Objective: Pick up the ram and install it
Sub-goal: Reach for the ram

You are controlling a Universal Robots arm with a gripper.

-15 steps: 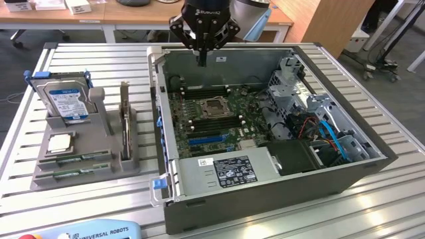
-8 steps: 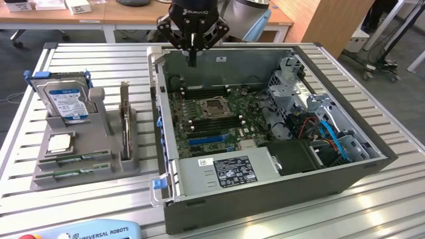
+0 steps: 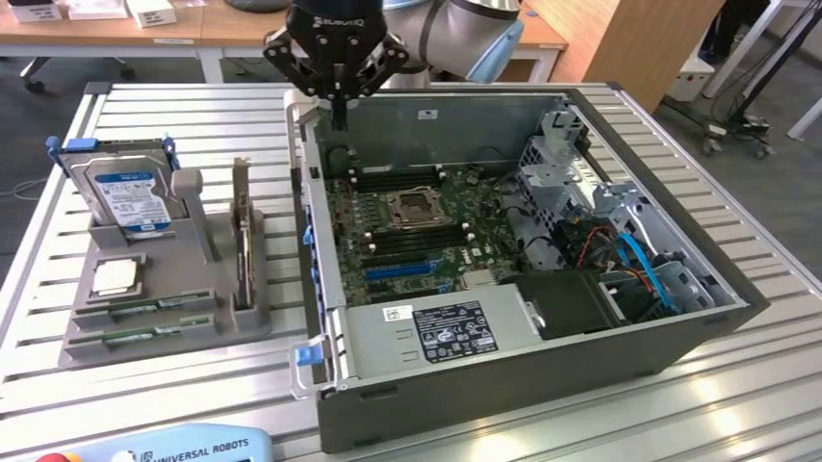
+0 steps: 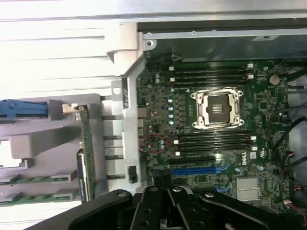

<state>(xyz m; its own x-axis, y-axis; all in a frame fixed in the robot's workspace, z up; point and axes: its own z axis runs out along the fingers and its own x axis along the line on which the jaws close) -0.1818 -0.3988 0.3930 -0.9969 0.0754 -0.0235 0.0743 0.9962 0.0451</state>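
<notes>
1. The worktop (image 3: 192,115) is a slatted metal table, and everything stands on it.
2. The computer case (image 3: 514,380) lies open on its side. It takes the half of the worktop toward the exterior view's right and reaches almost to the near edge.
3. The motherboard (image 3: 379,241) covers the floor of the case on the side toward the exterior view's left. The CPU socket (image 3: 418,207) sits in its middle, with black memory slots (image 3: 385,178) on both sides of it.
4. The grey holder (image 3: 129,348) stands close to the worktop's edge on the exterior view's left, apart from the case.
5. The hard drive (image 3: 129,192), silver with a blue-white label, leans in the far part of the holder.
6. The gripper (image 3: 341,115) hangs over the case, near its wall toward the exterior view's left. Its fingers are pressed together and grip no object.
7. The expansion card (image 3: 241,226) stands on edge along the holder's side that faces the case.
8. The ram (image 3: 144,309) is a thin green stick. It stands on its long edge in a groove in the near part of the holder, well apart from the gripper.
9. A second ram stick (image 3: 139,334) stands parallel just beside it, closer to the worktop's near edge.
</notes>
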